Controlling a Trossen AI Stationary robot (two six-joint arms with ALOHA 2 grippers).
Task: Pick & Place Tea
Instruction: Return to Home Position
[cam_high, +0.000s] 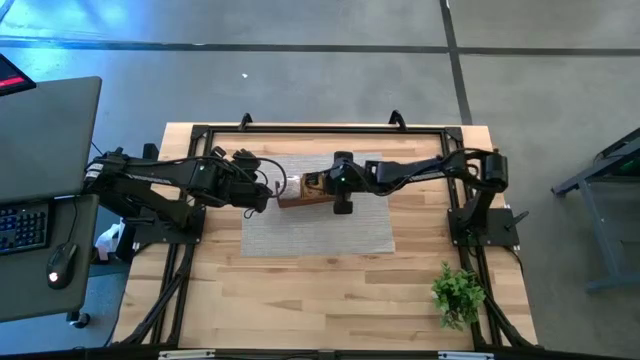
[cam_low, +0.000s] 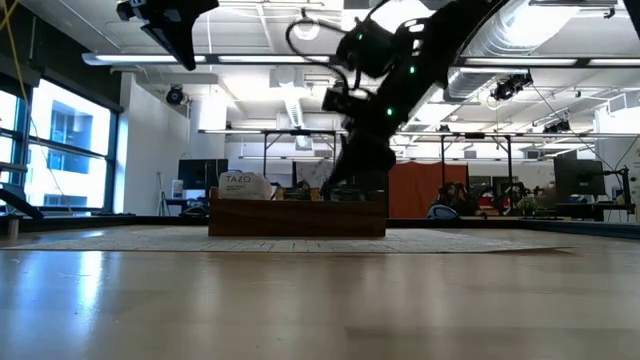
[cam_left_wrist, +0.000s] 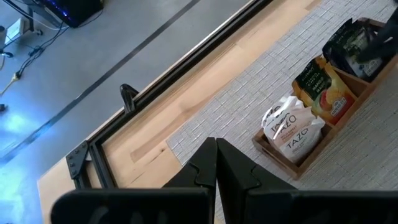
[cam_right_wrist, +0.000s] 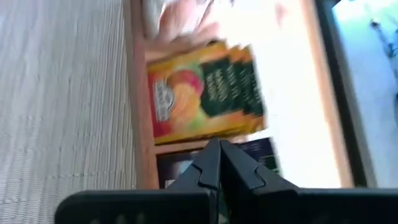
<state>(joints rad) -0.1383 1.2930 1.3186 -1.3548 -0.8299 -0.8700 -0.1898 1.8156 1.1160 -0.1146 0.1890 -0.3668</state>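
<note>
The right gripper (cam_right_wrist: 217, 160) has its two dark fingers pressed together on nothing, poised just over the brown wooden tray (cam_right_wrist: 138, 93). Straight ahead of its tips, glossy orange-and-green tea sachets (cam_right_wrist: 205, 93), flat and square, sit in the middle compartment. The left gripper (cam_left_wrist: 217, 158), likewise pinched closed and empty, hangs high off the tray's other end, near the white sachets (cam_left_wrist: 292, 127), above the grey woven mat (cam_left_wrist: 236, 93).

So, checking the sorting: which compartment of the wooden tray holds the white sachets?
The end compartment on the left arm's side: white Tazo sachets. The middle holds yellow-orange sachets, the far end dark sachets.
</note>
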